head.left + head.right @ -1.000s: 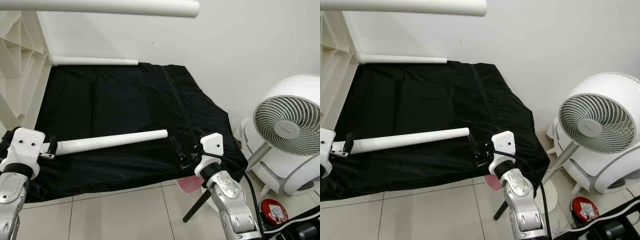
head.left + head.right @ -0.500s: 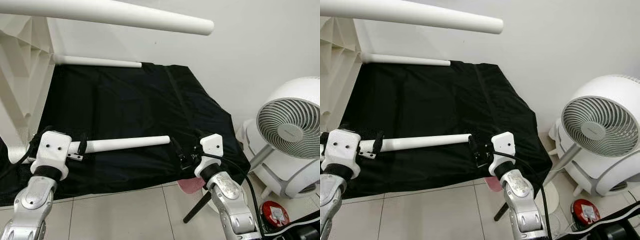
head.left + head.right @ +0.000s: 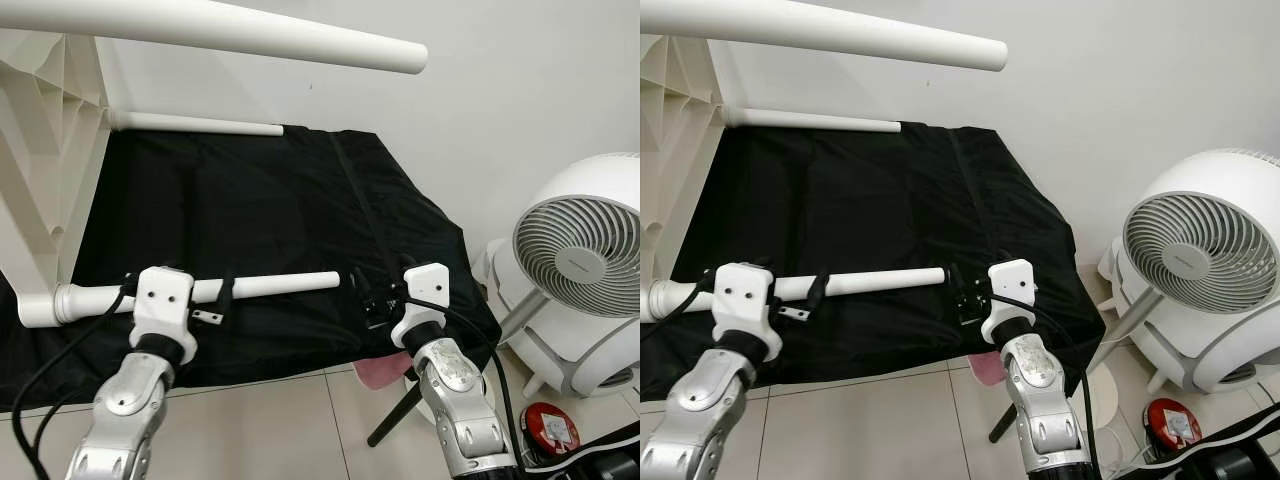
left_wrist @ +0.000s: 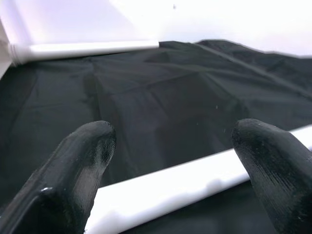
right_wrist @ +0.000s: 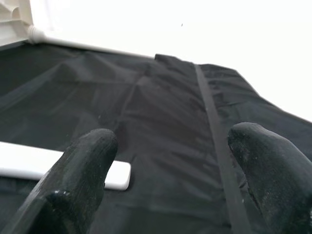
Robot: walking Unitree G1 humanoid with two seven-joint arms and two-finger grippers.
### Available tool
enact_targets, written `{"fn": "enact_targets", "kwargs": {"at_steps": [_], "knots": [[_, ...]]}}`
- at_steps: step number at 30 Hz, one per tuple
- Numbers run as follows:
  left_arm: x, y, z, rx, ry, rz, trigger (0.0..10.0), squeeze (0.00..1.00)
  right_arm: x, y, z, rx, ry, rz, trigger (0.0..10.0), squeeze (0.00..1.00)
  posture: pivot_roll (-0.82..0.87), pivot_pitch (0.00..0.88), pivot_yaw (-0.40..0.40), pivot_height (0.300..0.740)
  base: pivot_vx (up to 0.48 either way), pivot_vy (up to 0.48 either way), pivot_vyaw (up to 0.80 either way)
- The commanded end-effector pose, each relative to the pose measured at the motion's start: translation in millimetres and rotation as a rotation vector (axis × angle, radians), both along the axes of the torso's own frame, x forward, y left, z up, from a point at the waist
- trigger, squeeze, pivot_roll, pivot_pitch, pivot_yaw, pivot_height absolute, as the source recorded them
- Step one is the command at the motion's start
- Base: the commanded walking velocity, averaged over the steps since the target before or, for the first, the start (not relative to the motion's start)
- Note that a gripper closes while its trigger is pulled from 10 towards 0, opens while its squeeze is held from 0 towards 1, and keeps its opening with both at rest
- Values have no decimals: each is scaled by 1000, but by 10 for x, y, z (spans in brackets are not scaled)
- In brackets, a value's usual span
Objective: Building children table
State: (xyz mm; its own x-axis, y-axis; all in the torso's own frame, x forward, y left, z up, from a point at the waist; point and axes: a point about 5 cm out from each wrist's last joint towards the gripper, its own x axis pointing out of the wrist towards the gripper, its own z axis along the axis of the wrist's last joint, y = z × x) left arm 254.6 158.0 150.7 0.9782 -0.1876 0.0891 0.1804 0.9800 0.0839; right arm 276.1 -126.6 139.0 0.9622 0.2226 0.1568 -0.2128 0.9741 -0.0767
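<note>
A: Far left first. White tabletop frame (image 3: 40, 130) stands on edge, ribbed underside showing. The near table leg (image 3: 270, 287) seems already seated in the frame's lower corner socket (image 3: 40, 305), running out level above the black cloth (image 3: 250, 200).

B: Left gripper (image 3: 222, 298)?

A: Straddling that leg about midway. In the left wrist view its fingers (image 4: 80, 161) stand wide apart, the leg passing between them; not closed on it, nothing held.

B: And the other side?

A: Right gripper (image 3: 368, 300) sits just beside the leg's free end, apart from it. Right wrist view: fingertips (image 5: 87, 161) spread wide, leg tip lying near one of them, nothing gripped.

B: How will the leg handle?

A: My judgement: hollow plastic tube, light, stiff, smooth. Likely slick against the black pads, apt to roll or spin in a loose pinch. Best to clamp square across the round, near the middle for carrying, nearer the socket for pushing or twisting home.

B: Other legs?

A: One upper leg (image 3: 250, 35) juts overhead, another far leg (image 3: 200, 124) lies along the wall. White fan (image 3: 585, 260) on the right, well apart.
</note>
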Motion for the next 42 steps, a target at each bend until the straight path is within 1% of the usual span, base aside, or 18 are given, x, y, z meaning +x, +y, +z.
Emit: {"fn": "enact_targets", "kwargs": {"at_steps": [1,3,4,5,8,12,13,15,17,18,19,20,24,25,30,38,40,42], "knots": [[12,-37,-43,-19,31,1,10000,0,23,-34,14,-12,-13,-20,10000,0,52,0,-70,740,0,0,0],[32,-56,-42,-33,35,-3,10000,0,36,-53,17,-8,-12,-26,10000,0,51,0,-64,740,0,0,0],[35,-46,-33,-24,26,-7,10000,0,45,-81,9,-20,-18,-38,10000,0,44,0,-20,740,0,0,0],[34,-29,-23,5,17,-10,10000,0,49,-90,-7,-16,-22,-36,10000,0,38,0,-5,740,0,0,0],[40,-8,-24,18,20,-18,10000,0,63,-91,-31,-25,-32,-41,10000,0,37,0,1,740,0,0,0],[69,-12,-32,24,19,-27,10000,0,88,-56,-44,-12,-31,-42,10000,0,31,0,-11,740,0,0,0],[84,-21,-25,29,9,-31,10000,0,94,-39,-46,-8,-31,-44,10000,0,34,0,-51,740,0,0,0],[131,-25,-27,24,-10,-22,10000,0,95,18,-67,-7,-24,-38,10000,0,38,0,-85,740,0,0,0],[147,-21,-24,20,-16,-12,10000,0,93,37,-73,-6,-21,-33,10000,0,38,0,-85,740,0,0,0],[166,-14,-19,21,-24,5,10000,0,95,48,-79,-11,-20,-31,10000,0,40,0,-109,740,0,0,0],[166,-14,-19,21,-24,5,10000,0,95,48,-79,-11,-20,-31,10000,0,40,0,-109,740,0,0,0],[189,-12,-8,-3,-26,28,10000,0,119,35,-79,-18,-21,-32,10000,0,48,0,-117,740,0,0,425],[193,-15,-3,-16,-26,32,10000,0,130,24,-78,-20,-23,-33,10000,0,48,0,-117,740,0,0,425],[187,-30,-1,-23,-24,33,10000,0,154,-10,-77,-24,-24,-39,10000,0,57,0,-120,740,0,0,800],[168,-51,15,-10,-39,32,10000,0,218,-86,-66,-39,-36,-51,10000,0,66,0,-128,740,0,0,800],[186,-41,12,-12,-48,26,10000,0,213,-75,-77,-40,-40,-43,10000,0,67,0,-130,740,0,0,800],[199,-46,15,-21,-45,8,10000,0,203,-92,-96,-3,-32,-43,10000,0,52,0,-130,740,0,0,0],[199,-46,15,-21,-45,8,10000,0,203,-92,-96,-3,-32,-43,10000,0,52,0,-130,740,0,0,0]]}}
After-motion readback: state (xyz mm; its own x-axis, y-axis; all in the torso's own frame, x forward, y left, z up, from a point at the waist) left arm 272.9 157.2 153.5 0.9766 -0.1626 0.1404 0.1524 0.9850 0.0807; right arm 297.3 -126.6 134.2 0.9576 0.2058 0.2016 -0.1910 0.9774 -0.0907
